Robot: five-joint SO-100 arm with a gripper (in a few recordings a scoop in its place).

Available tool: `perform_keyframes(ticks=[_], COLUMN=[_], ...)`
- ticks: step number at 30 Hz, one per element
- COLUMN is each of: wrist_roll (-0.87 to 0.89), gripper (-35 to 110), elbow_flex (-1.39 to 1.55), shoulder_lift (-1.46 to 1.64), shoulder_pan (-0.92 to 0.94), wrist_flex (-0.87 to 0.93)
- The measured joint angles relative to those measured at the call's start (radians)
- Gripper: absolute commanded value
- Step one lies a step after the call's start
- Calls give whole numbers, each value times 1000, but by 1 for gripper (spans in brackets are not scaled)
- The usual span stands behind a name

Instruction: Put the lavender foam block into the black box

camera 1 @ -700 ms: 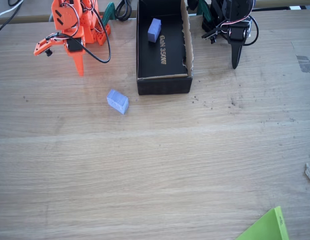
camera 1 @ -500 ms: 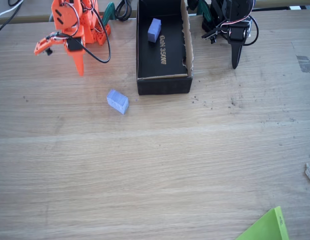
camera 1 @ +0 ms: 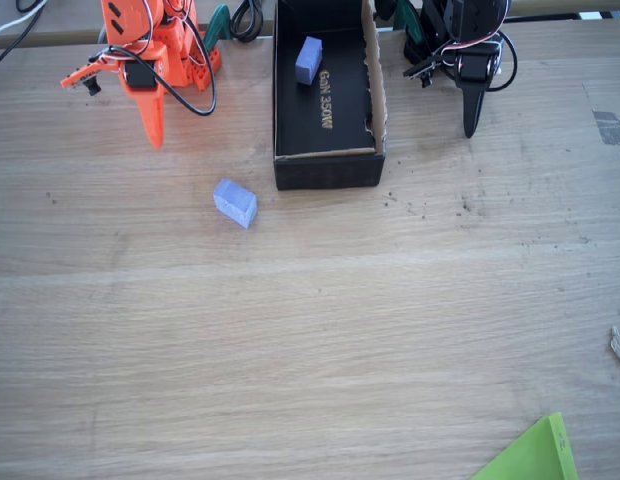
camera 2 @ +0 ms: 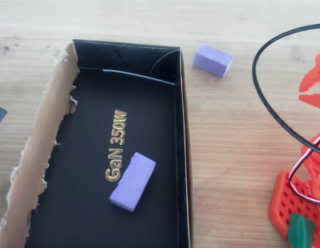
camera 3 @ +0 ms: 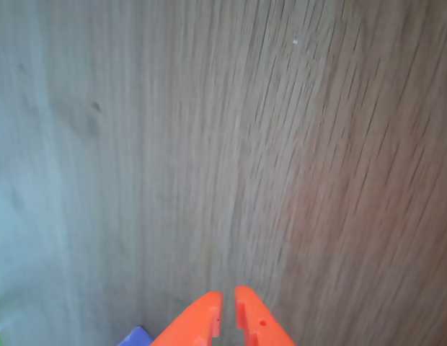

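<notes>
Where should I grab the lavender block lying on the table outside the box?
Come from above and close across the two long flat sides of the lavender foam block. It lies flat and skewed on the table, apart from the black box, so turn the gripper to match.

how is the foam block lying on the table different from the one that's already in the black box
The lavender foam block lies on the bare wooden table, outside the black box; the other block lies inside, beside the gold lettering. The table block looks shorter, chunkier and paler; the boxed one longer, slimmer and deeper violet. Both are small foam bricks, untouched.

Orange pincer (camera 3: 228,317) nearly closed over blurred wooden table (camera 3: 223,144)
</notes>
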Motion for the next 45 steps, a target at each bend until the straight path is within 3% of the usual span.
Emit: perform_keyframes(ticks=[15,23,33,45], wrist_roll=[-15,-20,-32,-29], gripper=[0,0,0,0], elbow_flex=[0,-123,-529,-795], shoulder_lift=[0,-9,-565,-853], shoulder_pan=[18,18,15,-14], wrist_flex=[-127,-66,-14,84])
